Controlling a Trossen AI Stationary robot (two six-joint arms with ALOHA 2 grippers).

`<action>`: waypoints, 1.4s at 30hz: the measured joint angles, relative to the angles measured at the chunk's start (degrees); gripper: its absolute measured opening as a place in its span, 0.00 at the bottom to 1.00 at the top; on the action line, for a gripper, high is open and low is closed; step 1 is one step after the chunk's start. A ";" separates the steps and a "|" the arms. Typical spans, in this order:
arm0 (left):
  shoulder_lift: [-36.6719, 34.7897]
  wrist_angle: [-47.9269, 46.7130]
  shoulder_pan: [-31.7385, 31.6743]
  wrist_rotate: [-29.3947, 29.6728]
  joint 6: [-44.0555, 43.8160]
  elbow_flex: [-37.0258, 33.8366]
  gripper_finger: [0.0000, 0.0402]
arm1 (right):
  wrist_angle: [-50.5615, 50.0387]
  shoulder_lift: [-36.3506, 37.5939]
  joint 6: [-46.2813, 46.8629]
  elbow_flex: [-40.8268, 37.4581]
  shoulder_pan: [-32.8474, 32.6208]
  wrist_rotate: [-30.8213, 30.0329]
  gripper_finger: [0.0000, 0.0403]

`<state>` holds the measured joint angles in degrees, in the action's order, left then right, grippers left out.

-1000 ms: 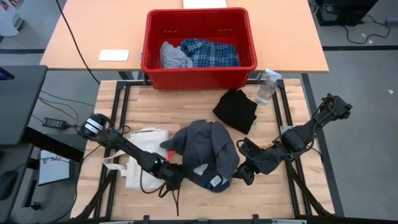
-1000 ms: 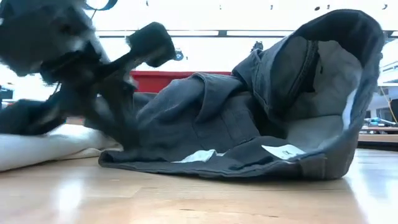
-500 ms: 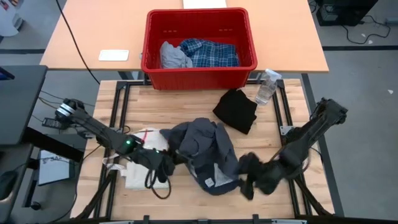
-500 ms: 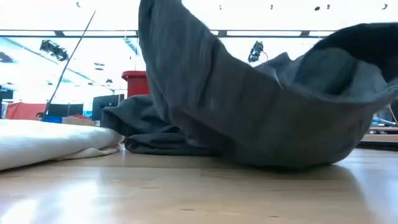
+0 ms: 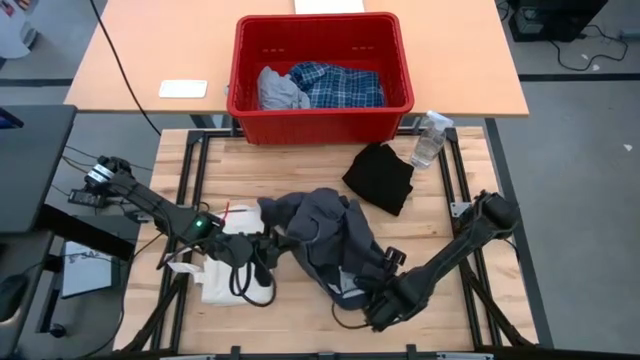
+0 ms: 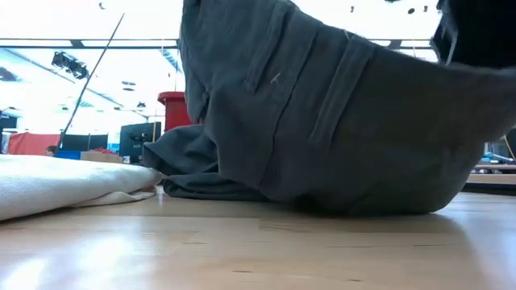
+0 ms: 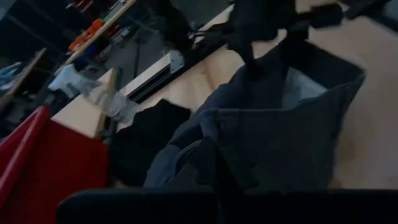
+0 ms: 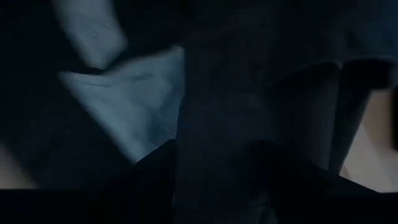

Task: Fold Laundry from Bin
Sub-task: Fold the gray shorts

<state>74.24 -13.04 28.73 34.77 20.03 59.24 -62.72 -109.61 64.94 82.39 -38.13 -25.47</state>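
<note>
From above, the dark grey garment (image 5: 325, 235) lies in front of the red bin (image 5: 320, 62). The left gripper (image 5: 268, 243) pinches its edge; the right gripper (image 5: 375, 300), fingers apparently spread, meets its hem. The low view shows bunched cloth.

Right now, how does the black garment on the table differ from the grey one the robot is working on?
The black garment lies folded into a compact block, while the grey garment is a rumpled heap. The black one sits alone near the bottle; the grey one has the left hand and the right hand at its edges. Both lie on the table, outside the bin.
</note>
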 joint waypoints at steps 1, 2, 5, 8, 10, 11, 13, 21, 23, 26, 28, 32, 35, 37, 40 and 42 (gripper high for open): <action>-0.02 0.00 -0.02 0.82 0.00 0.00 0.00 | -1.45 -0.82 2.06 -0.04 0.11 0.02 0.53; -0.24 -0.02 -0.02 1.74 -0.06 0.00 0.00 | -2.67 -1.26 4.22 -0.06 0.16 0.03 0.49; -1.18 0.28 -0.02 2.94 -2.35 0.00 0.00 | -7.35 -1.52 8.99 -0.05 0.14 0.04 0.28; -2.13 0.13 -0.02 3.54 -3.91 0.00 0.00 | -10.96 0.19 10.82 -0.05 -0.40 -0.03 0.05; -3.19 0.11 -0.02 4.71 -4.31 0.00 0.00 | -14.65 2.82 14.07 -0.05 -0.58 -0.18 0.03; -3.96 0.20 -0.02 5.32 -4.38 0.00 0.00 | -16.06 4.37 14.89 -0.05 -0.69 -0.30 0.03; -5.71 0.31 -0.02 6.57 -4.42 0.00 0.00 | -18.37 8.46 17.38 -0.02 -1.32 -2.33 0.02; -14.53 5.41 0.44 6.50 2.13 0.00 0.00 | -23.38 30.14 26.98 0.02 -4.34 -15.77 0.02; -16.45 8.41 0.50 5.37 4.08 0.02 0.00 | -21.19 35.26 26.01 0.02 -4.70 -18.35 0.02; -19.15 12.62 0.50 5.38 4.83 0.02 0.00 | -16.48 41.82 21.63 0.02 -4.93 -20.75 0.02; -20.63 15.88 0.33 7.33 5.68 0.02 0.00 | -13.21 45.77 18.04 0.02 -4.94 -23.32 0.02; -22.58 24.17 0.31 9.95 8.90 0.02 0.00 | -4.97 52.85 8.64 0.02 -4.00 -26.31 0.02; -22.97 29.20 0.33 11.07 9.33 0.02 0.00 | 3.03 56.99 -0.12 0.02 -2.21 -24.51 0.02; -23.00 29.47 0.33 11.52 7.93 0.02 0.00 | 7.62 58.45 -5.15 0.02 -0.84 -22.34 0.02; -22.95 24.88 0.37 12.65 0.92 0.11 0.00 | 9.87 58.88 -8.41 0.06 1.08 -19.15 0.02; -22.94 18.80 0.40 15.27 -6.54 0.11 0.00 | 7.63 58.10 -7.55 0.06 2.44 -16.75 0.02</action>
<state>51.30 5.77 29.13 50.04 13.50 59.35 -55.09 -51.51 57.39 82.46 -35.70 -42.23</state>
